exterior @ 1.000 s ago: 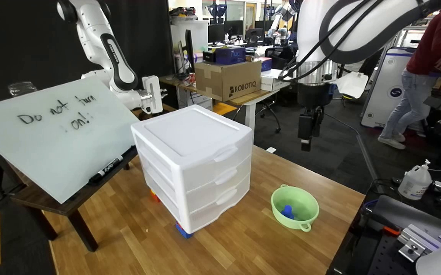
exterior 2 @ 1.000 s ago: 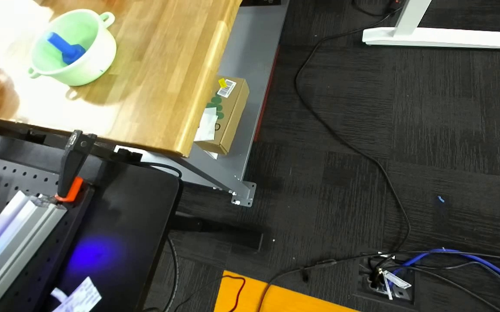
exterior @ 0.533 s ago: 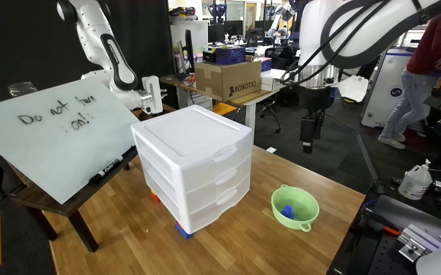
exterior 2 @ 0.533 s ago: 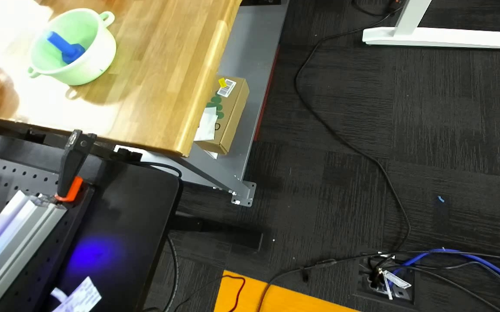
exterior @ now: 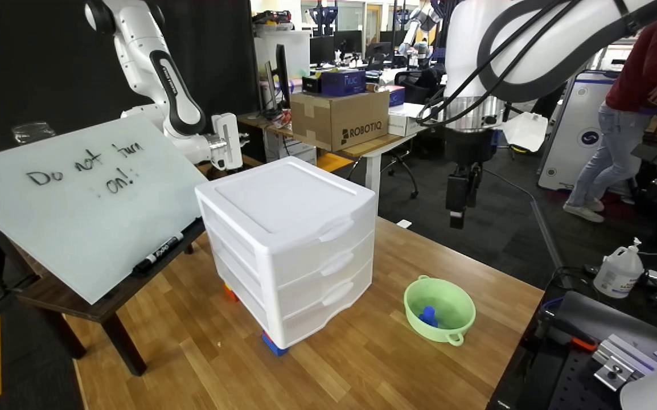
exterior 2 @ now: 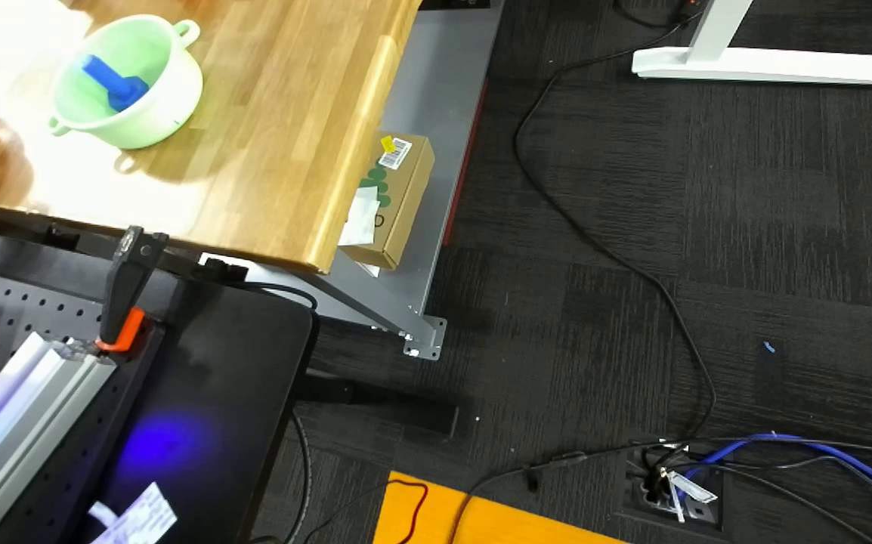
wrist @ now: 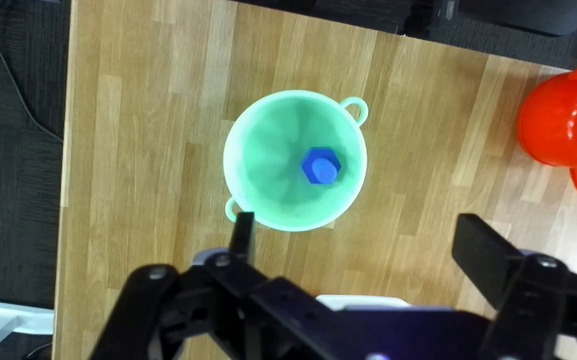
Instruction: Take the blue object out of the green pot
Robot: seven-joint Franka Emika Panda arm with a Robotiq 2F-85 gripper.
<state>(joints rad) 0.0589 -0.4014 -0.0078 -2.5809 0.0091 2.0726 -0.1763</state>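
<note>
the blue object [wrist: 321, 166] is inside the green pot [wrist: 268, 165], a little to one side of the middle. it looks like it stands on its six-sided end with a round stick poking up, which may give an easy bit to grab. the pot sits on the wooden surface [wrist: 168, 150] with its top wide open, so things should lift straight out. the jaws are spread wide and hold nothing; they hang high up and point down, i think so they can go down on both sides of the blue stick.

in an exterior view, the white drawer box [exterior: 286, 250] stands on toy blocks [exterior: 274, 344], maybe to make it taller. a pen [exterior: 160, 250] lies along the low edge of the board [exterior: 78, 210], maybe so it is close by for writing.

i count one blue object, one green pot with two handles [wrist: 365, 110], one red jug [wrist: 553, 130], one drawer box with three drawers [exterior: 317, 279], one board and one pen. i cannot tell how many blocks there are.
</note>
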